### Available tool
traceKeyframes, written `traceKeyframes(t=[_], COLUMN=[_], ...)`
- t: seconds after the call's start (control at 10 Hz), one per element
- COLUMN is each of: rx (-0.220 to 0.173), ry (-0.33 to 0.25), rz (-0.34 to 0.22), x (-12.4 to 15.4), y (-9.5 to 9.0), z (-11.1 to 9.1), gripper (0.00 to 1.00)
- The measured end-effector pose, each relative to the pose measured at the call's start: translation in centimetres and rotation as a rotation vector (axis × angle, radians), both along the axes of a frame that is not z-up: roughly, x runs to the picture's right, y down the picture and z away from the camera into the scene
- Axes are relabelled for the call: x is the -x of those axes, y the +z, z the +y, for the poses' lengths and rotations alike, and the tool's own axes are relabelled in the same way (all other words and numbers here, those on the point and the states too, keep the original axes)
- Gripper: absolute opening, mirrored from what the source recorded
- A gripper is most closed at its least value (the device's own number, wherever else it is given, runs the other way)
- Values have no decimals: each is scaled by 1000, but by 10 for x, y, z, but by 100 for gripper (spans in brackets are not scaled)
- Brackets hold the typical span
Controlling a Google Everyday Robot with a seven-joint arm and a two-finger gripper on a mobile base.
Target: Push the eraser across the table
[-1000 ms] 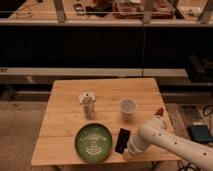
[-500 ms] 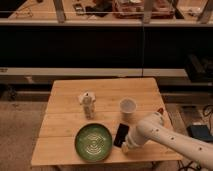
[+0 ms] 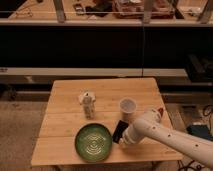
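Observation:
The eraser (image 3: 119, 131), a flat black slab, lies on the light wooden table (image 3: 65, 105) just right of the green plate (image 3: 93, 142) and below the white cup (image 3: 128, 107). My gripper (image 3: 125, 139) is at the end of the white arm that reaches in from the lower right. It sits against the eraser's right side, low at the table top.
A small white-capped bottle (image 3: 88, 104) stands left of the table's middle. A small reddish object (image 3: 160, 111) sits near the right edge, behind my arm. A dark shelf and rail run behind the table. Cables lie on the floor at right.
My arm has moved left and a little away from the front edge. The eraser has shifted with it, up and left, from beside the plate's lower right to nearer the cup.

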State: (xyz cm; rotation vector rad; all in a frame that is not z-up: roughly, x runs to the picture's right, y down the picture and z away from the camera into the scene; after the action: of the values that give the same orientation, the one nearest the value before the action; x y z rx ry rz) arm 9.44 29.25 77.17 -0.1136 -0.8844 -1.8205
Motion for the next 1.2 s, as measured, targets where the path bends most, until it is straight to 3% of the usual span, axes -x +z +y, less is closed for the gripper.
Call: traceKeyframes(t=[1.2], rx=[-51], ry=[64], rz=[42], x=[10], y=[38], z=[-48], gripper=[0])
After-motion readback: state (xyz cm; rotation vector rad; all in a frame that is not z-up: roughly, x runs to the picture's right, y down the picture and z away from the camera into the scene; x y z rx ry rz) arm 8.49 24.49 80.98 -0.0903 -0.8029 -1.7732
